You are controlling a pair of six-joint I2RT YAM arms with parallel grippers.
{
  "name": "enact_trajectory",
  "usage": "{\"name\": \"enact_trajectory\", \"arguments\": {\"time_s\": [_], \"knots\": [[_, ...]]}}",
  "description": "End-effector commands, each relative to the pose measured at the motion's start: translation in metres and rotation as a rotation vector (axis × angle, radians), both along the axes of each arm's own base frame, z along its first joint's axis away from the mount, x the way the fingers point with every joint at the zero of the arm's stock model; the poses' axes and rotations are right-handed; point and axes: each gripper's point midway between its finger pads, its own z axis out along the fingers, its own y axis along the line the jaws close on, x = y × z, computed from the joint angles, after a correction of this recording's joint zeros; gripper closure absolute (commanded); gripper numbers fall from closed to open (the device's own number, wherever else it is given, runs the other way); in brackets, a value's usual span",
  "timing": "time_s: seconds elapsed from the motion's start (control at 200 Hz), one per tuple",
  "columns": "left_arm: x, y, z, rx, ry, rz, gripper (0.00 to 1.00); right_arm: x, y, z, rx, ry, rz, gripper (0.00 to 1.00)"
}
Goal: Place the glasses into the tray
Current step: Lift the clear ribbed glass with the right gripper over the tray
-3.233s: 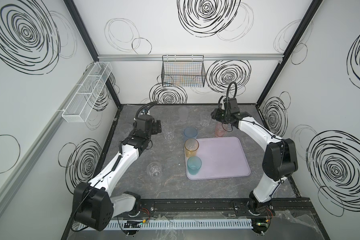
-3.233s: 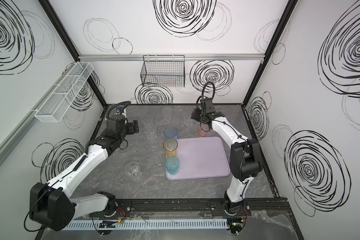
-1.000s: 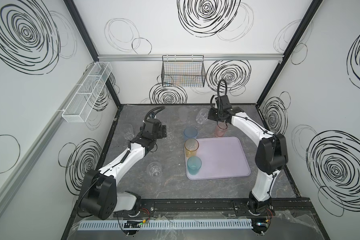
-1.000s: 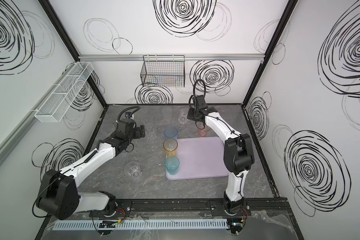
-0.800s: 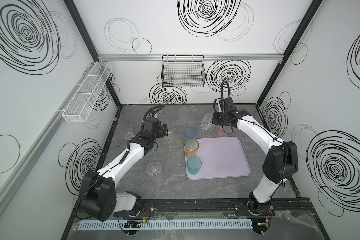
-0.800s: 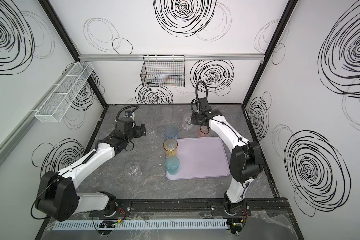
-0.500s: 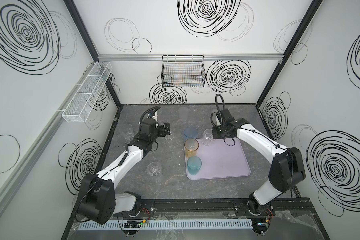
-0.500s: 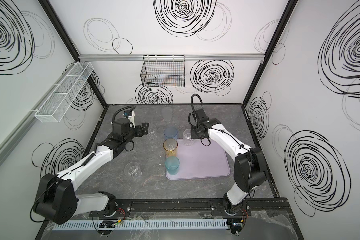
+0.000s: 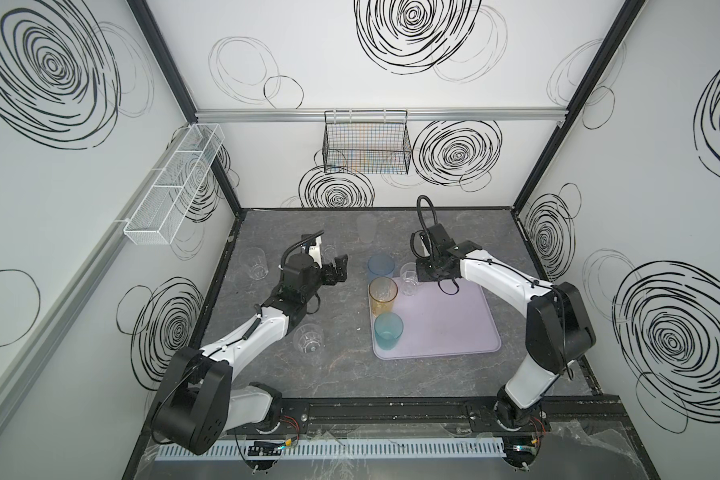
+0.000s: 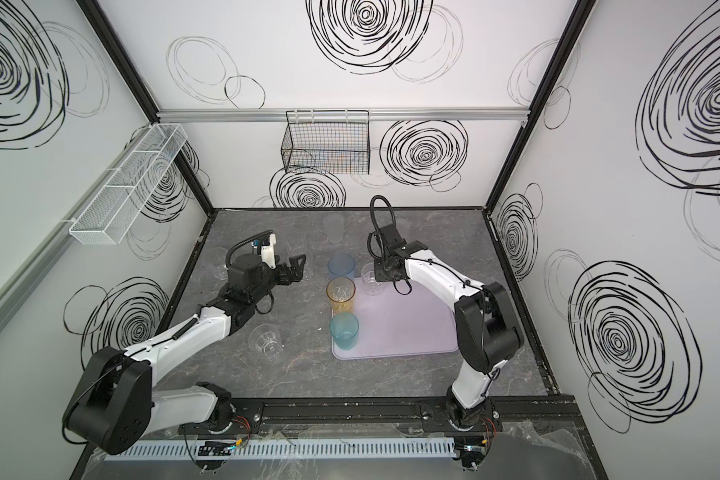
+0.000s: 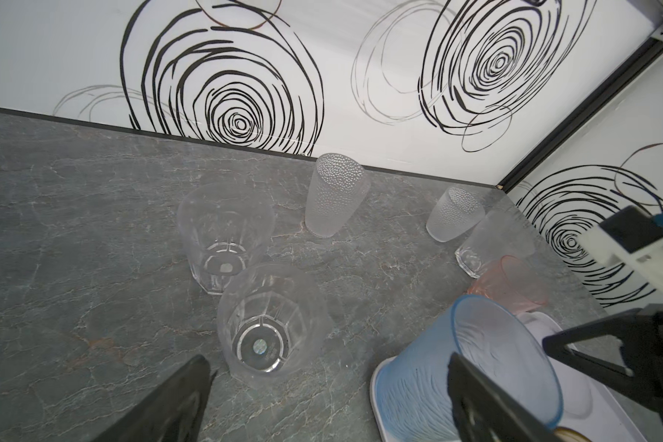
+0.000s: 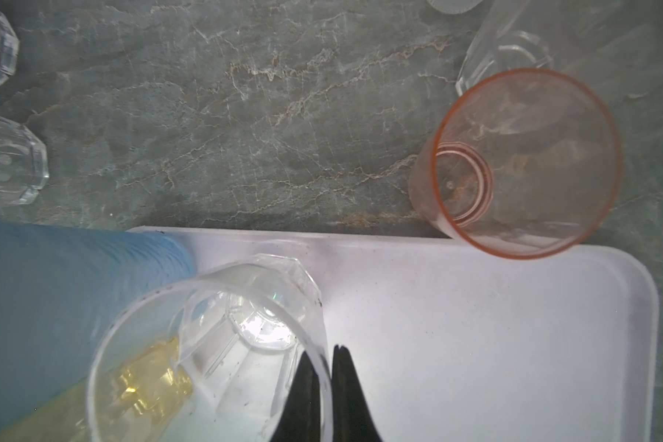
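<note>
The lavender tray [image 9: 441,324] [image 10: 404,328] lies right of centre. My right gripper [image 12: 324,354] [image 9: 420,275] is shut on the rim of a clear faceted glass [image 12: 215,344] [image 9: 409,277] over the tray's back left corner. Beside it stand a blue glass [image 9: 380,268], an amber glass [image 9: 383,295] and a teal glass [image 9: 388,331] along the tray's left edge. A pink glass [image 12: 521,164] stands just behind the tray. My left gripper [image 11: 326,382] [image 9: 337,270] is open and empty, with a clear glass [image 11: 268,325] on the table just ahead of it.
Another clear glass [image 11: 224,233] and two frosted glasses [image 11: 335,193] [image 11: 454,212] stand toward the back wall. Clear glasses [image 9: 308,338] sit at the far left [image 9: 254,262] and near the left arm's elbow. A black wire basket [image 9: 366,145] hangs on the back wall.
My right arm has carried the clear glass from behind the tray to over its back left corner. The left gripper has shifted slightly right and stayed open.
</note>
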Motion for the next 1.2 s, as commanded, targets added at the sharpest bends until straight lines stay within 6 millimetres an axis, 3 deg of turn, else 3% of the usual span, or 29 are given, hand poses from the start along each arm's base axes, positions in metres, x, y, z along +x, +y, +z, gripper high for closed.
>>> {"name": "enact_trajectory", "arguments": {"time_s": [0.0,0.205,0.42,0.66,1.196], "knots": [[0.004,0.002,0.028,-0.034,-0.123,-0.013,0.02,0.005,0.004,-0.002,-0.026,-0.029,0.002,1.0],[0.005,0.006,0.028,-0.036,-0.121,-0.002,0.01,0.004,0.013,-0.014,-0.047,-0.013,0.01,1.0],[0.004,0.002,0.027,-0.038,-0.123,-0.018,0.01,0.015,0.013,-0.009,-0.082,-0.04,-0.009,1.0],[0.005,0.002,0.027,-0.037,-0.121,-0.018,0.01,0.012,0.011,-0.018,-0.106,-0.015,-0.009,1.0],[0.004,0.003,0.026,0.001,-0.098,-0.005,0.01,0.031,0.008,0.048,-0.03,-0.129,-0.055,0.77]]}}
